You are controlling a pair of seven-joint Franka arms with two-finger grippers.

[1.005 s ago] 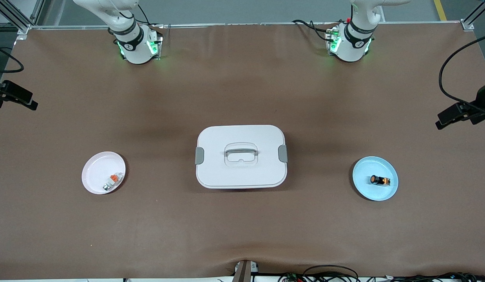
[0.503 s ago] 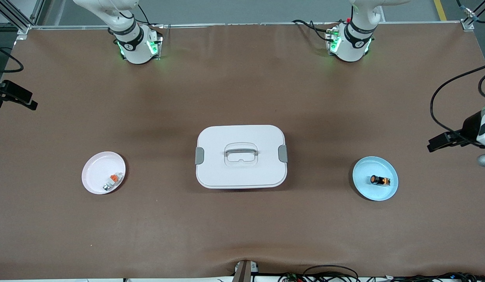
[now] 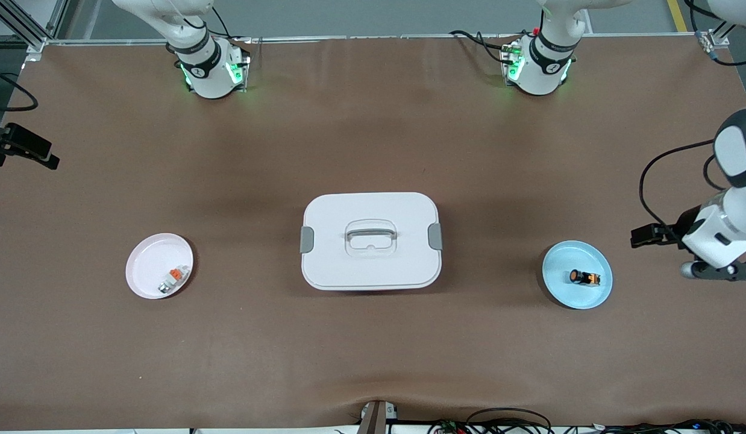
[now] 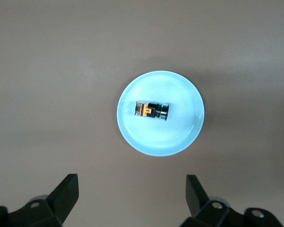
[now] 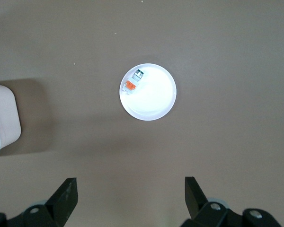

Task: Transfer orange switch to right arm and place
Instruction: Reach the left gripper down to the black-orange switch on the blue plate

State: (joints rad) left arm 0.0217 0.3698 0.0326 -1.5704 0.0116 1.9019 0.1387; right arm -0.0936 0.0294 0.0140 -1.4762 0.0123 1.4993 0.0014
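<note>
The orange switch [image 3: 584, 277] lies on its side in a light blue plate [image 3: 563, 292] toward the left arm's end of the table. In the left wrist view the switch [image 4: 151, 110] and its plate [image 4: 182, 137] show past the fingertips, not between them. My left gripper [image 4: 131, 188] is open and empty, up in the air beside the plate, over bare table closer to the table's end. My right gripper [image 5: 130, 189] is also open and empty, high over the right arm's end of the table.
A white lidded box [image 3: 371, 241] with a grey handle stands mid-table. A pale pink plate [image 3: 145, 265] toward the right arm's end holds a small white-grey block with an orange tab [image 3: 173, 278]. Brown mat covers the table.
My left arm has swung in from the table's end and come down closer to the blue plate. The right arm and everything on the table have stayed put.
</note>
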